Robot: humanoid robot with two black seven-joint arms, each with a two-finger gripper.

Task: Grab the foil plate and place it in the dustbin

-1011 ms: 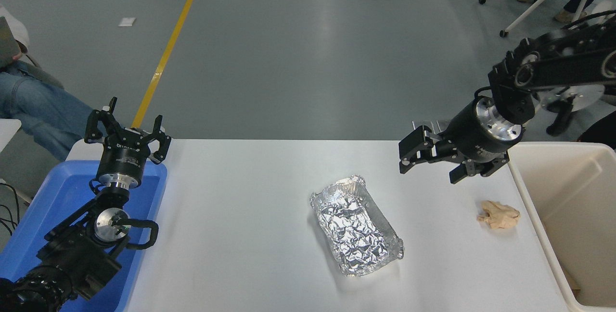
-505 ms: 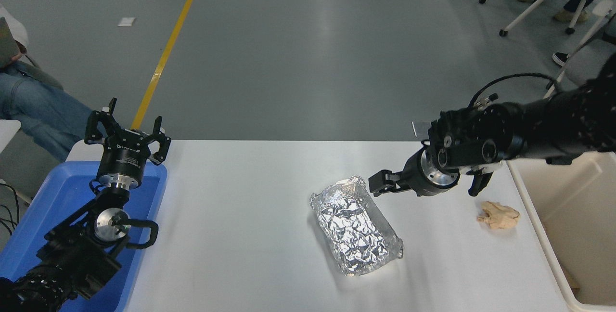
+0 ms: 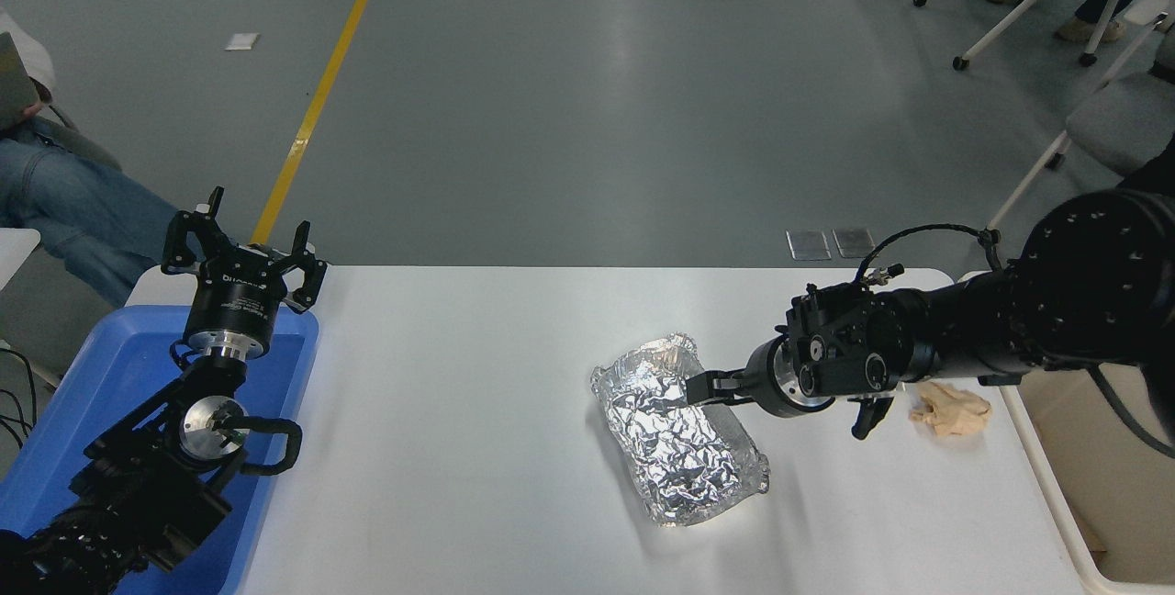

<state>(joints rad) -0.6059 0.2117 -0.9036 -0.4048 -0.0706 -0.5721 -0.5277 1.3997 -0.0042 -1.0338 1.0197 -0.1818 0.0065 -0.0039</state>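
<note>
The foil plate [image 3: 679, 434] lies on the white table [image 3: 459, 448], right of centre, long side running from far left to near right. My right gripper [image 3: 778, 404] reaches in from the right, low over the plate's far right end. It is open: one finger [image 3: 705, 388] points left over the plate's rim and inside, the other [image 3: 863, 420] is hidden behind the gripper. It holds nothing. The cream dustbin [image 3: 1065, 496] stands at the table's right edge, partly hidden by my right arm. My left gripper [image 3: 243, 235] is parked open at the lower left.
A crumpled tan paper wad [image 3: 951, 411] lies between the plate and the dustbin, just below my right arm. A blue tub [image 3: 83, 393] sits under the left arm. A seated person's legs [image 3: 64, 200] are at the left edge; chairs [image 3: 1102, 108] stand at the top right.
My right gripper has come down and moved left, from above the table's far right side to the plate's far end. One finger now reaches over the rim. The plate has not moved.
</note>
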